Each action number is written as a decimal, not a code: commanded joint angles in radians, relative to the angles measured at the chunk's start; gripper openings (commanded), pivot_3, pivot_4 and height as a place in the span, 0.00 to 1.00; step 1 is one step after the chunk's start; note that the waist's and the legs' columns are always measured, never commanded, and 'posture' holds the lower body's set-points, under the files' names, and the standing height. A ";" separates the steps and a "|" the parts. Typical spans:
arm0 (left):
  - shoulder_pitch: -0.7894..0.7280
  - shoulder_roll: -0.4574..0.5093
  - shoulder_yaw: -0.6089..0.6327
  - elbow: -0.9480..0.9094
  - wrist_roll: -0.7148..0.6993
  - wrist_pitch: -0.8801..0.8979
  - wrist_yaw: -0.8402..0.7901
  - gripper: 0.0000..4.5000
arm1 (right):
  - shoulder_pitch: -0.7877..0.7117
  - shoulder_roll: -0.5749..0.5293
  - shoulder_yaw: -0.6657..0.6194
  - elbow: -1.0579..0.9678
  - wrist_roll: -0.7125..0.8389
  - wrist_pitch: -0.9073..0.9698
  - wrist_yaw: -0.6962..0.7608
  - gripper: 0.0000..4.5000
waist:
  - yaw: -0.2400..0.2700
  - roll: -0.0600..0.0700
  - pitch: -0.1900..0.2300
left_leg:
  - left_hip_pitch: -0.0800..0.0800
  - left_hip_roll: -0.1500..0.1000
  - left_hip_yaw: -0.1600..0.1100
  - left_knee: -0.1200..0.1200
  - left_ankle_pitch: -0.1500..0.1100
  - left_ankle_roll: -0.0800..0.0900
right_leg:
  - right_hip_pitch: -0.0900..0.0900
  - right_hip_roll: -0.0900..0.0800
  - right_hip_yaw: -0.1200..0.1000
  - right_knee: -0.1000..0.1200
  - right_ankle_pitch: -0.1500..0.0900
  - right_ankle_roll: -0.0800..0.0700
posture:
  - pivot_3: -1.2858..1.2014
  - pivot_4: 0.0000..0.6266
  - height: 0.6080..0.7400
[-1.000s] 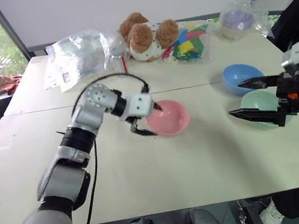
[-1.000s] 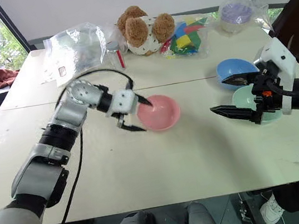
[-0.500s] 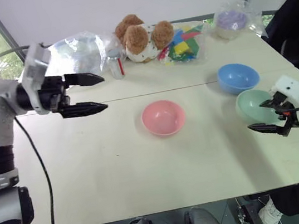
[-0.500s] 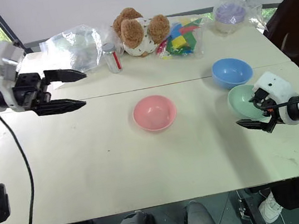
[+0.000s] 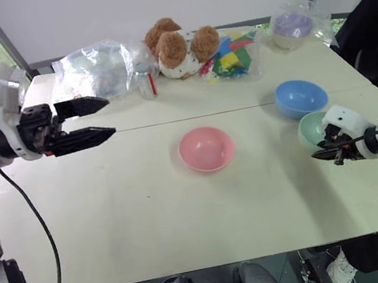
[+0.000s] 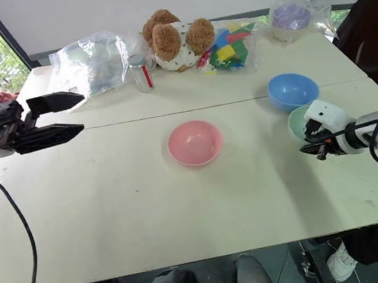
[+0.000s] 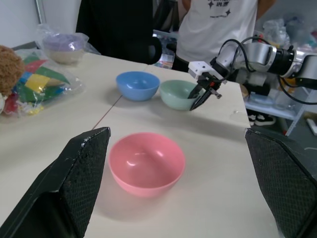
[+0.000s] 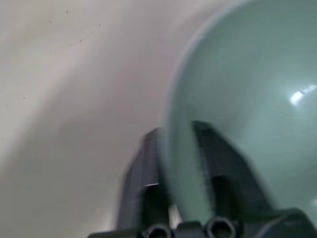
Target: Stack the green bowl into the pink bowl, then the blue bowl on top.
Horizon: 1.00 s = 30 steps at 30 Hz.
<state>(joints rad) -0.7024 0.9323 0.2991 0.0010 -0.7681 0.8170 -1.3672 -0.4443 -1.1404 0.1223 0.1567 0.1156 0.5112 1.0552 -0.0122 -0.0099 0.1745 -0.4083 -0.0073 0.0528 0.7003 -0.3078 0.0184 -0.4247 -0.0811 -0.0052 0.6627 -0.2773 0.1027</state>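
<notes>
Progress: Nothing is stacked yet; all three bowls sit apart on the pale bench, and the first grasp looks just made.
Done so far: The right gripper pinches the near rim of the green bowl, one finger inside the wall and one outside, as the right wrist view shows.
Left to do: By this reading, the green bowl must be lifted and carried across to the pink bowl, then the blue bowl set on top of both.
Green bowl: A small, plain, pale mint plastic bowl, smooth and glossy inside with a bright highlight, standing upright near the bench's right edge, just in front of the blue bowl and very close to it; whether the two touch cannot be told.
Pink bowl: Pastel, empty, upright near the middle of the bench, well apart from the other two.
Blue bowl: Sky blue, empty, upright, behind the green one.
Left gripper: The left gripper hangs over the bench's left side with its fingers spread wide, holding nothing and pointing across toward the bowls.
Background: A teddy bear and bagged items line the far edge; a person in a white shirt stands beyond the bench in the left wrist view.
</notes>
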 commanded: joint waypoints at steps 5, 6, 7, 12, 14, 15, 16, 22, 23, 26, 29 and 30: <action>0.014 0.043 0.058 -0.029 -0.038 -0.012 0.036 1.00 | -0.039 -0.073 -0.088 -0.221 0.063 -0.030 0.135 0.01 | -0.001 0.002 0.001 | 0.000 0.000 0.000 -0.001 0.000 0.000 | -0.001 0.000 0.000 0.000 0.000 0.000 | 0.52 0.24 1.00; 0.015 0.044 0.060 -0.029 -0.040 -0.013 0.038 1.00 | -0.051 -0.074 -0.094 -0.262 0.085 -0.019 0.157 0.01 | -0.002 0.002 0.001 | 0.000 0.000 0.000 -0.001 0.000 0.000 | -0.001 0.000 0.000 0.000 0.000 0.000 | 0.52 0.24 1.00; 0.014 0.045 0.060 -0.029 -0.040 -0.016 0.042 1.00 | -0.086 -0.057 -0.080 -0.313 0.109 -0.010 0.178 0.01 | -0.006 0.002 0.001 | 0.000 0.000 0.000 -0.001 0.000 0.000 | -0.001 0.000 0.000 0.000 0.000 0.000 | 0.52 0.24 1.00; 0.009 0.044 0.054 -0.028 -0.045 -0.024 0.059 1.00 | -0.270 0.118 0.095 -0.378 0.081 -0.031 0.223 0.01 | -0.007 0.001 0.000 | 0.001 0.001 0.000 -0.001 -0.001 0.002 | -0.001 0.000 0.000 0.002 0.000 0.000 | 0.52 0.24 1.00; 0.014 0.044 0.055 -0.039 -0.047 -0.027 0.069 1.00 | -0.328 0.184 0.173 -0.336 0.022 -0.104 0.248 0.01 | -0.003 0.000 0.000 | 0.001 0.001 0.000 0.000 -0.001 0.002 | -0.001 0.000 0.000 0.001 0.000 0.000 | 0.52 0.24 1.00; 0.019 0.046 0.059 -0.045 -0.051 -0.025 0.073 1.00 | -0.353 0.213 0.199 -0.311 0.003 -0.124 0.255 0.01 | 0.000 0.000 0.000 | 0.000 0.001 0.000 -0.001 -0.001 0.001 | -0.001 0.000 0.000 0.001 0.000 0.000 | 0.52 0.24 1.00; 0.023 0.048 0.063 -0.051 -0.055 -0.023 0.079 1.00 | -0.374 0.236 0.221 -0.286 -0.015 -0.146 0.261 0.01 | 0.003 0.000 0.000 | 0.000 0.001 0.000 -0.001 0.000 0.000 | -0.001 0.000 0.000 0.001 0.000 0.000 | 0.52 0.24 1.00; 0.080 0.065 0.108 -0.100 -0.080 -0.013 0.123 1.00 | -0.447 0.354 0.310 -0.159 -0.076 -0.258 0.311 0.01 | -0.003 0.000 0.001 | -0.002 -0.001 0.000 -0.001 0.001 -0.002 | -0.001 -0.001 -0.001 0.001 0.000 0.000 | 0.52 0.24 1.00; 0.093 0.067 0.116 -0.110 -0.085 -0.011 0.131 1.00 | -0.454 0.367 0.320 -0.138 -0.089 -0.277 0.318 0.01 | -0.004 0.000 0.001 | -0.002 -0.001 0.000 -0.001 0.001 -0.002 | -0.002 -0.001 -0.001 0.001 0.000 0.000 | 0.52 0.24 1.00; 0.123 0.071 0.139 -0.134 -0.102 -0.004 0.155 1.00 | -0.471 0.391 0.326 -0.106 -0.105 -0.316 0.343 0.01 | -0.004 0.000 0.001 | -0.001 -0.001 0.000 -0.001 0.001 -0.002 | -0.002 -0.001 -0.001 0.001 0.000 0.000 | 0.52 0.24 1.00; 0.143 0.075 0.154 -0.149 -0.116 -0.001 0.174 1.00 | -0.480 0.411 0.319 -0.123 -0.090 -0.310 0.372 0.23 | -0.005 0.000 0.001 | -0.001 -0.001 0.000 -0.001 0.001 -0.002 | -0.002 -0.001 -0.001 0.001 0.000 0.000 | 0.52 0.24 1.00; 0.148 0.075 0.156 -0.152 -0.118 -0.001 0.178 1.00 | -0.482 0.416 0.316 -0.134 -0.087 -0.303 0.377 0.33 | -0.004 0.000 0.001 | -0.001 -0.001 0.000 -0.001 0.001 -0.002 | -0.002 -0.001 -0.001 0.001 0.000 0.000 | 0.52 0.24 1.00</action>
<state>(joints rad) -0.5504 0.9841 0.4150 -0.1194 -0.8616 0.8191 -1.1966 -0.8960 -0.7302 0.4646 0.0612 0.0143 0.2098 1.4203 -0.0167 -0.0102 0.1751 -0.4095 -0.0081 0.0523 0.6997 -0.3070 0.0166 -0.4268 -0.0826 -0.0059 0.6633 -0.2772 0.1026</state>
